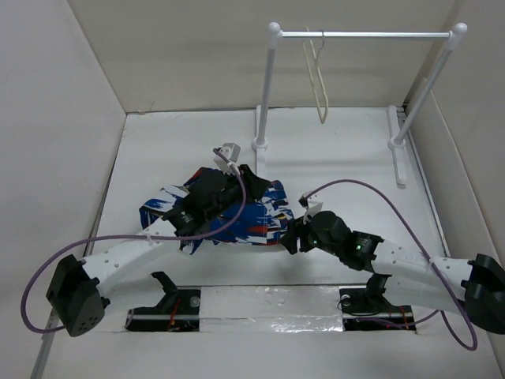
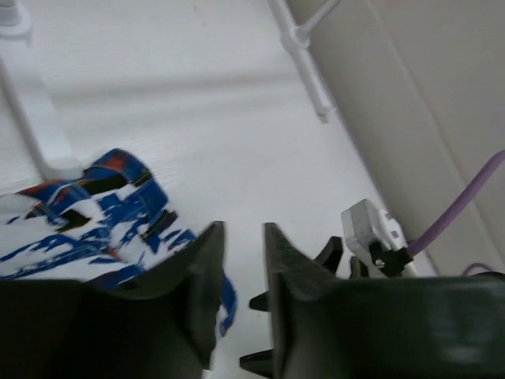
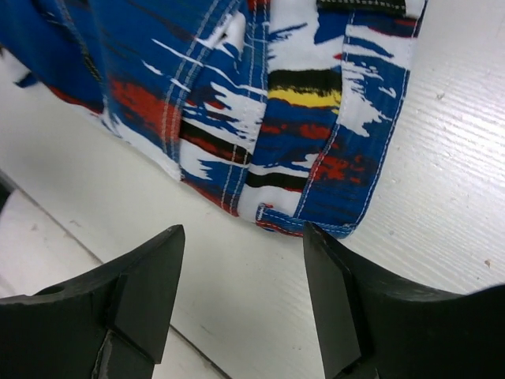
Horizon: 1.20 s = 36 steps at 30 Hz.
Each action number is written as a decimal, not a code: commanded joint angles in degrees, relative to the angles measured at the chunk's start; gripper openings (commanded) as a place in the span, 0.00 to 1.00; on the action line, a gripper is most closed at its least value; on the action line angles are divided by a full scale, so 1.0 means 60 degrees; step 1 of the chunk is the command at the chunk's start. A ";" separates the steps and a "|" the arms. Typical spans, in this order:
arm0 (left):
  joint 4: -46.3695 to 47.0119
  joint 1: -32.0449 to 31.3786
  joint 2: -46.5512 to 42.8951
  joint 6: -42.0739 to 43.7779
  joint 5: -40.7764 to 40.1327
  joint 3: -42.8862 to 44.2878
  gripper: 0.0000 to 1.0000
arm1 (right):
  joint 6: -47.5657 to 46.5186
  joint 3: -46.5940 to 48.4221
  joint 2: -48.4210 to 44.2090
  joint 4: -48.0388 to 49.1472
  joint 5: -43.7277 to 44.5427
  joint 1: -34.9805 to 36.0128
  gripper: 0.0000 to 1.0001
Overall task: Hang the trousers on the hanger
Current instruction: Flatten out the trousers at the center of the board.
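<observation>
The trousers (image 1: 245,217) lie crumpled in the middle of the table, bright blue with white, red, black and yellow patches. My left gripper (image 1: 254,183) hovers over their far right part, jaws a narrow gap apart with nothing between them; in the left wrist view (image 2: 241,229) the trousers (image 2: 87,221) lie to its left. My right gripper (image 1: 293,235) is open wide just off their right edge; in the right wrist view (image 3: 241,233) a stitched hem corner of the trousers (image 3: 316,158) lies just ahead of it. The cream-white hanger (image 1: 318,79) hangs on the rack's crossbar at the back.
The white-poled rack (image 1: 363,35) stands at the back right, its feet on the table (image 1: 402,158). White walls close in the table on three sides. A shiny taped strip (image 1: 268,304) runs along the near edge between the arm bases.
</observation>
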 commanded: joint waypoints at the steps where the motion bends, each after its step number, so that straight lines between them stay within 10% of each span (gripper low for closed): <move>1: -0.0016 -0.0214 -0.1042 0.0174 -0.2711 0.0042 0.33 | -0.0006 0.0562 0.0456 0.0403 0.0898 0.0401 0.68; 9: -0.2751 -0.0214 -0.3342 -0.1668 -0.4277 -0.2096 0.62 | 0.0170 0.0226 0.0545 0.0271 0.0943 0.0696 0.87; 22: -0.5481 0.0311 -0.5706 -0.3827 -0.6228 -0.3885 0.82 | 0.0287 0.1661 0.3473 -0.0242 0.2187 0.0813 0.84; 30: -0.4968 0.0856 -0.5206 -0.3957 -0.6212 -0.4221 0.83 | 0.0551 0.1852 0.2774 -0.0592 0.3270 0.0901 0.16; 36: -0.4881 0.0856 -0.5279 -0.4236 -0.6783 -0.4471 0.83 | 0.0594 0.1925 0.1074 -0.1603 0.3858 0.0901 0.06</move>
